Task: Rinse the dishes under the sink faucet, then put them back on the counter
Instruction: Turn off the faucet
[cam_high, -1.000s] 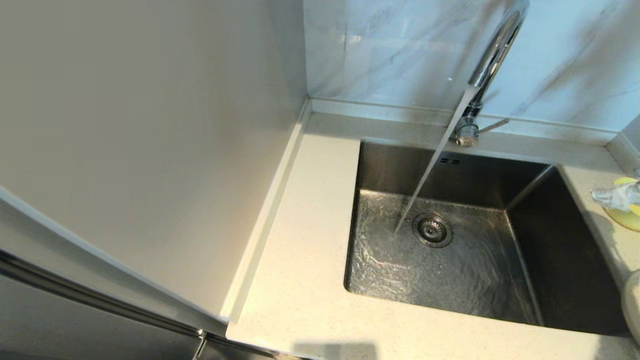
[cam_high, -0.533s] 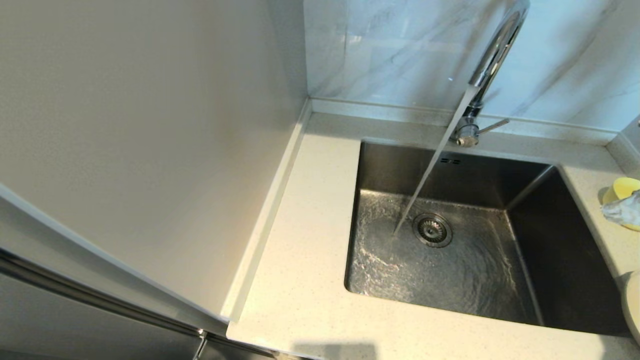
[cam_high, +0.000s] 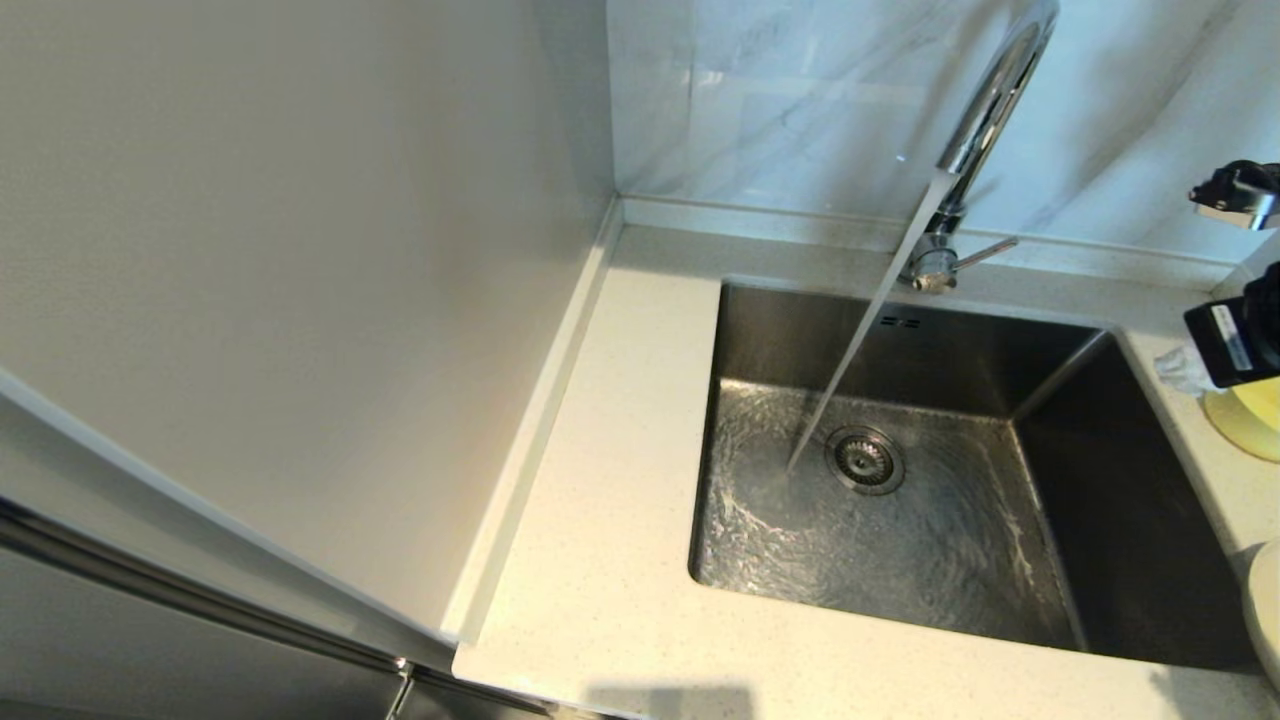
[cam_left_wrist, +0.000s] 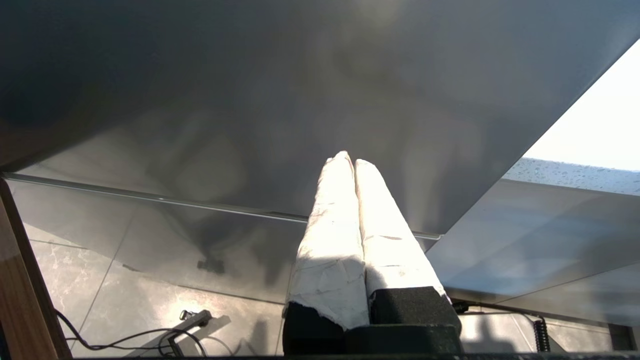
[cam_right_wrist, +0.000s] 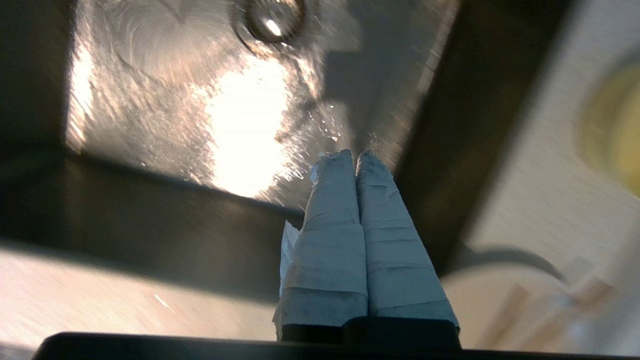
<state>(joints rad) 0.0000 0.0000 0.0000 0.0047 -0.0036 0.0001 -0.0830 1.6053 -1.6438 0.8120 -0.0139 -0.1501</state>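
The faucet (cam_high: 985, 110) is running, and its stream falls into the steel sink (cam_high: 940, 560) just left of the drain strainer (cam_high: 864, 459). At the far right of the head view my right gripper (cam_high: 1172, 368) hangs over the counter strip beside the sink, shut and holding nothing. The pale-yellow bowl (cam_high: 1250, 425) sits on the counter (cam_high: 620, 560) right behind it, partly hidden by the wrist. In the right wrist view the shut gripper (cam_right_wrist: 350, 155) points over the sink's right wall, with the bowl (cam_right_wrist: 617, 130) blurred to one side. A cream-white plate (cam_high: 1266, 610) shows only its edge.
My left gripper (cam_left_wrist: 348, 160) is parked low, shut and empty, facing a grey cabinet front below the counter. A tall pale panel (cam_high: 300, 250) walls off the left side. The faucet's side lever (cam_high: 985, 252) sticks out to the right. Marble tiles back the sink.
My right wrist has come into view at the right edge, and its fingertips have moved left toward the sink rim. The bowl stays on the counter. Water keeps running.
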